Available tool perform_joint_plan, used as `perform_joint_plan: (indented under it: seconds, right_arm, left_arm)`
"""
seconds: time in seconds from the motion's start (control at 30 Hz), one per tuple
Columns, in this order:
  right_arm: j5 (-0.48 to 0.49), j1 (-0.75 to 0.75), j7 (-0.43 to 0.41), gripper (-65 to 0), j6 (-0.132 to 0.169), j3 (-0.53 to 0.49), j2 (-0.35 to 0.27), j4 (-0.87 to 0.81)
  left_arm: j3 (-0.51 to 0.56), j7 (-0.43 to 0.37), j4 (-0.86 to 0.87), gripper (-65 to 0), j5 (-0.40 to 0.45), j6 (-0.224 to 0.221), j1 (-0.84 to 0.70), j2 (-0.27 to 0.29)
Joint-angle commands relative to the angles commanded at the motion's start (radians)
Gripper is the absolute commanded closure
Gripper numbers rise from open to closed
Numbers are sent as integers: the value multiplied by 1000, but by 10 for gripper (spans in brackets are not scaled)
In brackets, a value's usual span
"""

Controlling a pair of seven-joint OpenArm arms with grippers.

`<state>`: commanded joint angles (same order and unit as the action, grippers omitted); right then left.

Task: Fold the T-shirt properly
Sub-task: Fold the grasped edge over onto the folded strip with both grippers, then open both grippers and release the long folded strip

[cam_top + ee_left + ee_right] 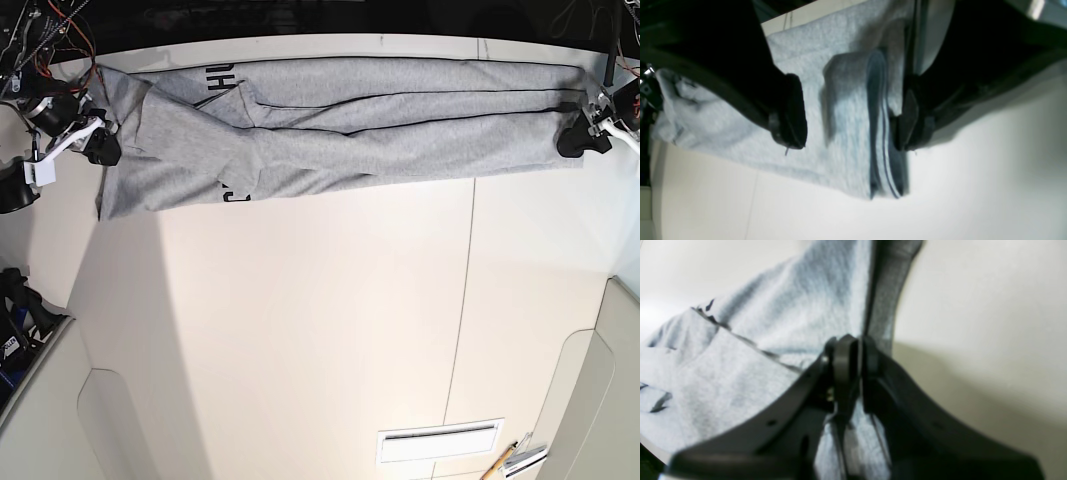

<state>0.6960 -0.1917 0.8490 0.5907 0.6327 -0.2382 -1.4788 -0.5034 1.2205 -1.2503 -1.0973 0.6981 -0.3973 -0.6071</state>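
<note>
The heather-grey T-shirt (350,125) lies folded lengthwise into a long band across the far side of the white table (300,330). Bits of black lettering (215,80) show near its left end. My right gripper (100,145) sits at the band's left end. In the right wrist view it (850,350) is shut on a fold of the shirt (773,340). My left gripper (580,135) is at the band's right end. In the left wrist view it (848,133) is open, its fingers either side of the layered shirt edge (878,133).
A white slotted plate (440,440) and a pencil-like tool (515,458) lie near the table's front right. Cables and electronics (45,60) crowd the far left corner. A seam (465,260) runs down the tabletop.
</note>
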Motion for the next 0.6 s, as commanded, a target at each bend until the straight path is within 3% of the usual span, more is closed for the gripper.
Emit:
perform_joint_plan:
  seconds: [0.27, 0.3, 0.4, 0.43, 0.6]
  right_arm:
    - [27, 0, 0, -55, 0, 0, 0, 0]
    - [26, 0, 0, -55, 0, 0, 0, 0]
    - [35, 0, 0, -55, 0, 0, 0, 0]
    - [45, 0, 2, -55, 0, 0, 0, 0]
    - [52, 0, 24, -55, 0, 0, 0, 0]
  left_arm:
    - [0, -7, -5, -437, -14, 0, -76, -8]
    - [0, -13, -5, -373, -14, 0, -76, -8]
    - [0, -12, -5, -48, -13, 0, -76, -8]
    - [0, -12, -5, 0, -13, 0, -76, -8]
    - [-38, -11, -56, 0, -25, 0, -71, -24]
